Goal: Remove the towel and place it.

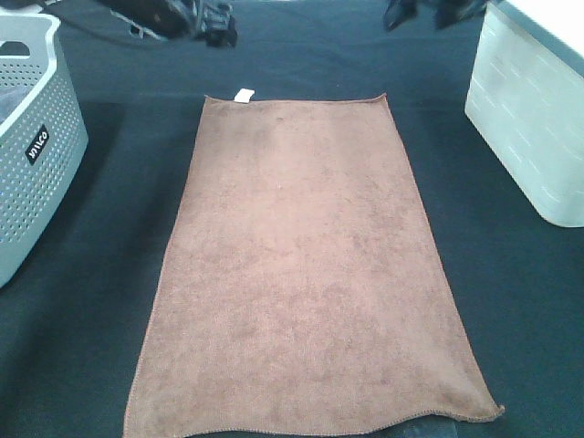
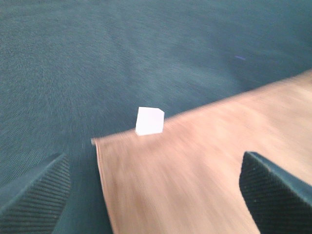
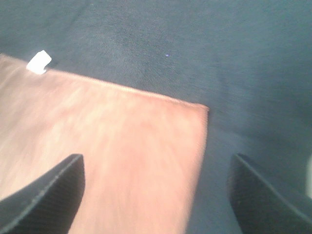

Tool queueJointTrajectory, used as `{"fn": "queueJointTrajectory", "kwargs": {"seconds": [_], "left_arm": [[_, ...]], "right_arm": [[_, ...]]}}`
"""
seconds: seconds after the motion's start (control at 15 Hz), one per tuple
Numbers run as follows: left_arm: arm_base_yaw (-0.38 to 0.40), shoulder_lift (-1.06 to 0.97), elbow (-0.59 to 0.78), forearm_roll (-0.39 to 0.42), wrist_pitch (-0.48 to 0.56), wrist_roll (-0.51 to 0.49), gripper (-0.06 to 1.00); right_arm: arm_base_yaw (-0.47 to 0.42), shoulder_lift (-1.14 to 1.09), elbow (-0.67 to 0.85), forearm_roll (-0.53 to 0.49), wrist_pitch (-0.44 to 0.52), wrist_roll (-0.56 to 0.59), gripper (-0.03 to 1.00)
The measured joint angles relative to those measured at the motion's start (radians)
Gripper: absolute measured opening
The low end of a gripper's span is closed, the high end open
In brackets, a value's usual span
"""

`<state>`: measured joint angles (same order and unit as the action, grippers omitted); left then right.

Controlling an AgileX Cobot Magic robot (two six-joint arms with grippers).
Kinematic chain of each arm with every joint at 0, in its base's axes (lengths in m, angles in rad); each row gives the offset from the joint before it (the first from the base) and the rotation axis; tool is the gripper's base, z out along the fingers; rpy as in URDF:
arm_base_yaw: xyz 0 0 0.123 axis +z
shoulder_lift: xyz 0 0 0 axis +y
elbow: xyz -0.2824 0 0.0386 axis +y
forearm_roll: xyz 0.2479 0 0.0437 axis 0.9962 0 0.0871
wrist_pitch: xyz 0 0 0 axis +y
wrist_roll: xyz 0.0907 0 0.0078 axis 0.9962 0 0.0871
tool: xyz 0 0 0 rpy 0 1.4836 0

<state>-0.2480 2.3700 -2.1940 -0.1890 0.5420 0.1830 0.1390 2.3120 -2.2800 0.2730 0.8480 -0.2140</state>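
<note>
The brown towel (image 1: 306, 274) lies flat and spread out on the black table cloth (image 1: 109, 237), with its small white tag (image 1: 243, 94) at the far left corner. My left gripper (image 1: 214, 23) hovers beyond that far left corner. In the left wrist view it is open (image 2: 156, 195), with the tag (image 2: 149, 120) and towel corner (image 2: 195, 170) between its fingers (image 2: 36, 195). My right gripper (image 1: 424, 11) hovers beyond the far right corner. It is open (image 3: 156, 195) above the towel's far right corner (image 3: 146, 161). Both wrist views are blurred.
A grey perforated laundry basket (image 1: 27, 137) stands at the left edge of the table. A white bin (image 1: 529, 119) stands at the right edge. Black cloth (image 3: 243, 58) surrounds the towel on all sides.
</note>
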Motion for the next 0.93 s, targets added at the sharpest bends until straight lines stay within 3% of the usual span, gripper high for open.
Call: {"fn": "queueJointTrajectory", "kwargs": {"seconds": [0.13, 0.33, 0.6, 0.8, 0.93], "left_arm": [[0.040, -0.083, 0.000, 0.029, 0.099, -0.086, 0.87], [0.162, -0.213, -0.002, 0.126, 0.267, -0.247, 0.87], [0.200, -0.305, -0.002, 0.157, 0.442, -0.234, 0.87], [0.200, -0.323, -0.002, 0.206, 0.619, -0.232, 0.87], [0.200, -0.326, -0.002, 0.217, 0.669, -0.233, 0.87]], "right_arm": [[-0.025, -0.076, 0.000, -0.051, 0.076, 0.059, 0.77], [-0.124, -0.180, 0.000, -0.056, 0.215, 0.104, 0.77], [-0.130, -0.225, 0.000, -0.073, 0.357, 0.124, 0.77], [-0.130, -0.258, 0.000, -0.074, 0.368, 0.142, 0.77], [-0.130, -0.297, 0.007, -0.075, 0.369, 0.153, 0.76]]}}
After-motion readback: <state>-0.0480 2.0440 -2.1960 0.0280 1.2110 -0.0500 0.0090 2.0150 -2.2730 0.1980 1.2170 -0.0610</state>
